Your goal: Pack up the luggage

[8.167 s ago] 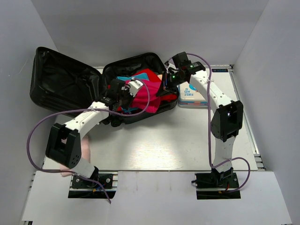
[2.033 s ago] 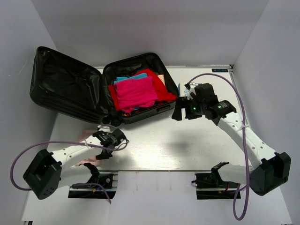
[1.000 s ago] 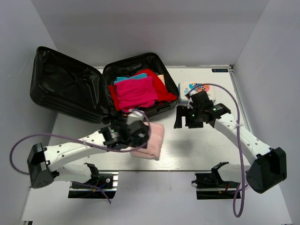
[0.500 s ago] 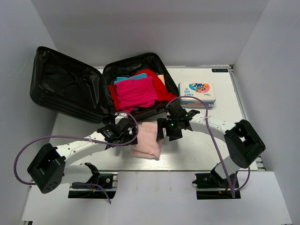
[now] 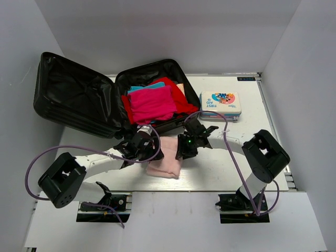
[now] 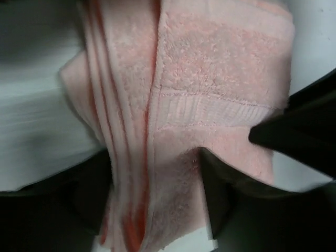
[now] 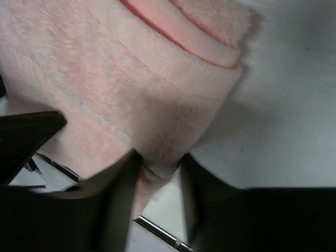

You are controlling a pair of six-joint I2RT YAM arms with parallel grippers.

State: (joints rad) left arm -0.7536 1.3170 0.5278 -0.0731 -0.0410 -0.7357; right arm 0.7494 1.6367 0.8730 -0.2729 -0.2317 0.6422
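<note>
Luggage (image 5: 73, 97) looks about half packed. Nearest the arms, a folded pink towel (image 5: 167, 161) lies on the surface (image 5: 226, 168) just in front of the case, not yet inside. The left tool (image 5: 152, 152) is closing around the towel's left side, and the right tool (image 5: 179, 152) is narrowing on a fold at its right edge. Behind the towel, the case lies open at the rear left with its lid thrown back. Its right half is already stacked with magenta, red and teal clothes (image 5: 151, 102). Farther right, a first-aid tin (image 5: 220, 102) sits outside, so both items seem left to pack.

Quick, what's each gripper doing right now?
Left gripper: straddling the pink towel; not yet gripping.
Right gripper: closing on the pink towel's edge.
</note>
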